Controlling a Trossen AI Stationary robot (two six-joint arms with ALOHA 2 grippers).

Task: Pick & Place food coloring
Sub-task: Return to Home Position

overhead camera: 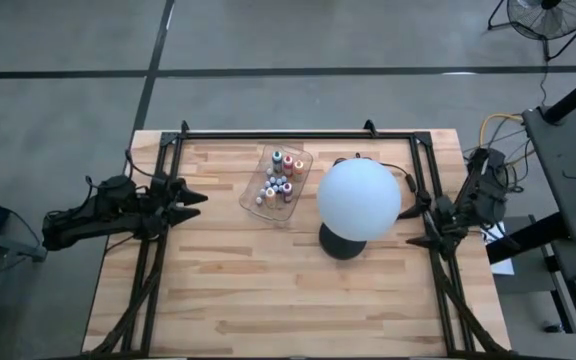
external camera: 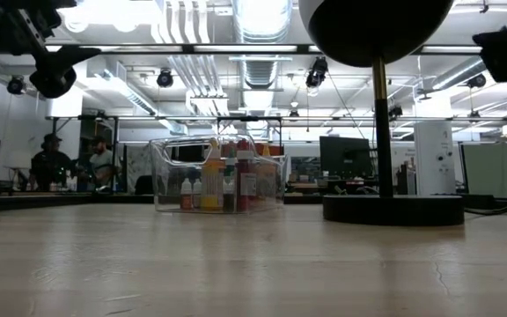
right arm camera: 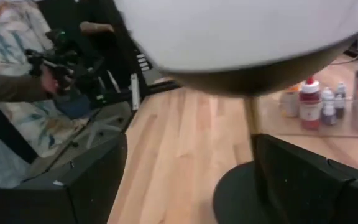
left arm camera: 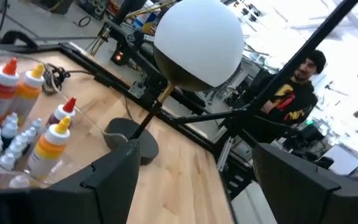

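The food coloring bottles (overhead camera: 277, 180) stand upright in a clear plastic tray (overhead camera: 251, 193) on the far middle of the wooden table. They are small, with red, orange, yellow and white caps (left arm camera: 17, 118), (right arm camera: 328, 99). My left gripper (overhead camera: 194, 205) hovers open at the table's left side, pointing level toward the tray, with nothing between its fingers (left arm camera: 191, 186). My right gripper (overhead camera: 415, 225) hovers open at the right side, just right of the white globe lamp (overhead camera: 358, 198), and holds nothing (right arm camera: 191, 180).
The globe lamp stands on a black round base (overhead camera: 343, 242) just right of the tray, between it and my right gripper. A black frame (overhead camera: 298, 133) runs round the table's far and side edges. A person (left arm camera: 297, 81) is beyond the table. Bare wood lies along the near half.
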